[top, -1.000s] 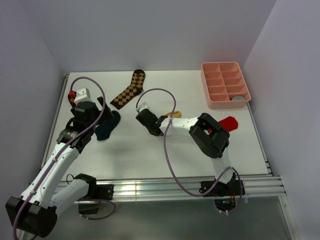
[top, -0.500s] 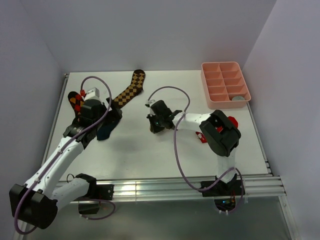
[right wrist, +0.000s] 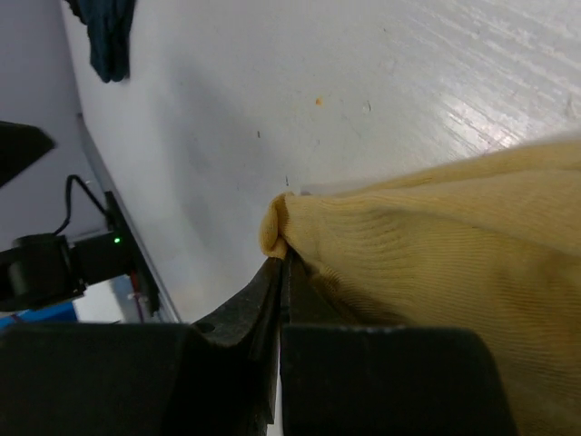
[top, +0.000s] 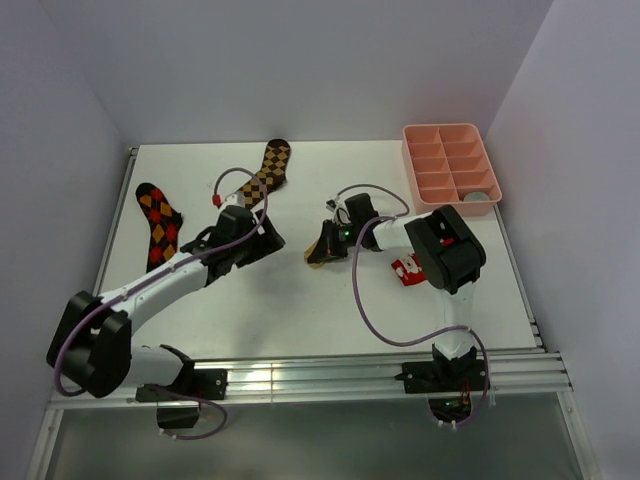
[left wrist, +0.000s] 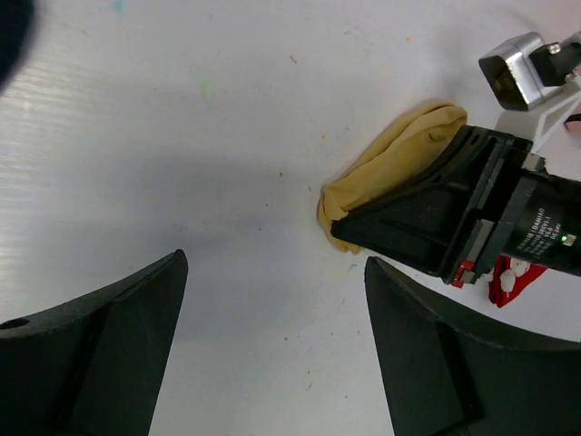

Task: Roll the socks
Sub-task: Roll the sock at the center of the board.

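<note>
Two arms lean over the white table (top: 300, 310) that I watch from far. The left arm (top: 150, 290) stretches toward the middle, and the right arm (top: 445, 250) bends back toward the same place. At the far right corner stands a pink tray (top: 415, 190) with many compartments. Two long socks lie flat on the far left part, well apart from the right pincer. One is a brown checkered sock (top: 265, 170) and the other an argyle sock (top: 160, 225) with red and orange diamonds.

The mustard yellow sock (top: 322, 245) is near the middle of the table. It is short and plain, of a fine ribbed knit, and it is bunched into a thick lump, not flat. The right gripper (right wrist: 280, 272) is closed on it. In the right wrist view the two fingers are pressed together, with the edge of the sock pinched between their tips. The rest of the sock spreads to the right of them. The left gripper (left wrist: 272, 345) is wide, with nothing between its fingers. It hovers just beside the yellow sock, on its left side, apart from it.

The dark navy sock (right wrist: 109, 32) lies crumpled, well apart from the right gripper. Beside the right arm is a small red thing with white marks (top: 408, 268); I cannot tell what it is.
</note>
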You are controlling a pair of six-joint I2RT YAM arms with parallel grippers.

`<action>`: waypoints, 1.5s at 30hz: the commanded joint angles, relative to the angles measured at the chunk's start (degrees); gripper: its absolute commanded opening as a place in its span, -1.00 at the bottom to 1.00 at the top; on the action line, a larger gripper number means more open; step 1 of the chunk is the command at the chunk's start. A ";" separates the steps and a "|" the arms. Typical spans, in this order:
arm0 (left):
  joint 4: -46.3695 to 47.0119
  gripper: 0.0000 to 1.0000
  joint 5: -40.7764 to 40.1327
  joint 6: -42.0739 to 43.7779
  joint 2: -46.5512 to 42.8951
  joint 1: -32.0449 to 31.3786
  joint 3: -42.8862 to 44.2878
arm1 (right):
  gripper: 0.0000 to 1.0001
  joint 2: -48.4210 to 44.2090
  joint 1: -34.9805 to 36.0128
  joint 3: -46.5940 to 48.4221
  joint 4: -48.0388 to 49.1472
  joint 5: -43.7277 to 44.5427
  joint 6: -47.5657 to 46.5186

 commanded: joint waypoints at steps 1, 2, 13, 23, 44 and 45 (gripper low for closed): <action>6.99 0.67 1.93 -6.42 4.45 -1.29 0.34 | -1.00 1.46 -1.16 -0.95 5.09 -6.16 4.51; 7.61 0.66 2.46 -7.21 5.60 -1.82 0.43 | -1.00 1.54 -1.25 -1.04 5.09 -6.07 4.51; 12.89 0.28 4.75 -15.30 19.75 -4.72 4.29 | -1.00 2.86 -3.36 -3.15 7.91 -5.19 6.62; 15.53 0.07 4.13 -17.76 25.04 -5.86 5.79 | -1.00 2.60 -3.45 -3.15 6.24 -3.17 4.86; 13.51 -0.99 4.39 -17.41 31.28 -7.18 8.42 | -0.92 -0.73 -3.36 -4.55 7.20 -1.67 3.45; 13.34 -0.99 4.39 -17.33 31.19 -7.18 8.60 | -0.79 -2.13 -3.19 -4.73 7.20 -1.32 2.67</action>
